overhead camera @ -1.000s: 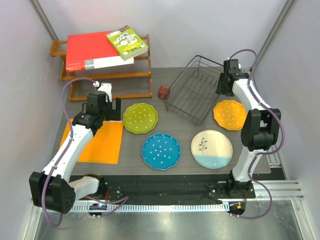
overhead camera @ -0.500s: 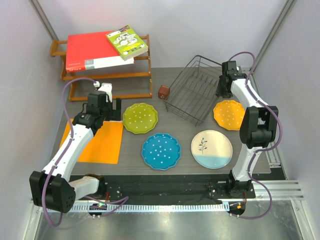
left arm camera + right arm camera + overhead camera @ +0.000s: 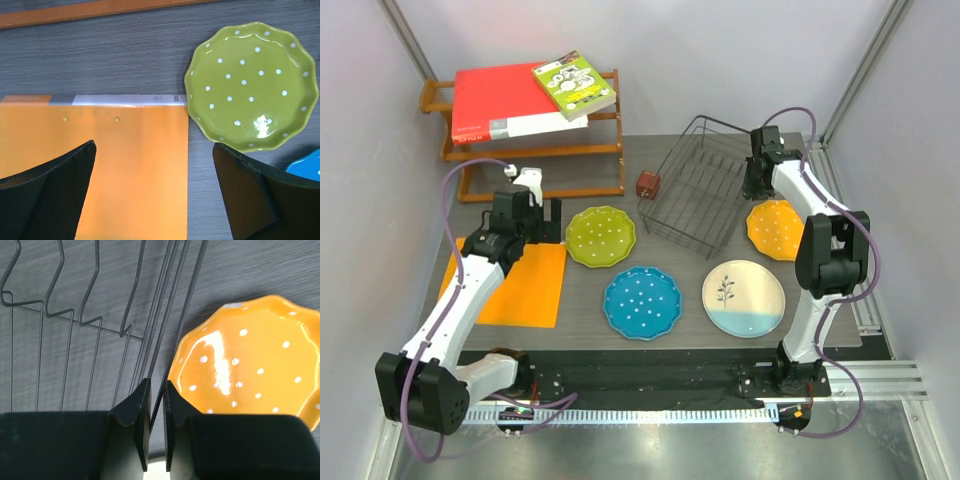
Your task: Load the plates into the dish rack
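Observation:
Four plates lie flat on the table: lime green (image 3: 601, 236), blue (image 3: 641, 302), cream with a sprig (image 3: 743, 298) and orange-yellow (image 3: 780, 230). The black wire dish rack (image 3: 695, 190) stands at the back, tilted in plan. My right gripper (image 3: 752, 185) is shut on the rack's right rim wire; in the right wrist view the wire runs between the closed fingers (image 3: 156, 395), with the orange-yellow plate (image 3: 250, 365) beside it. My left gripper (image 3: 155, 185) is open and empty above the orange mat (image 3: 125, 165), just left of the lime plate (image 3: 252, 85).
A wooden slatted shelf (image 3: 535, 150) with a red book (image 3: 505, 100) and a green book (image 3: 575, 85) stands at the back left. A small red-brown block (image 3: 647, 184) sits left of the rack. The orange mat (image 3: 515, 283) lies at the left.
My right gripper has moved left, dragging the dish rack with it, so the rack sits farther left and clear of the orange-yellow plate. The left arm has shifted slightly.

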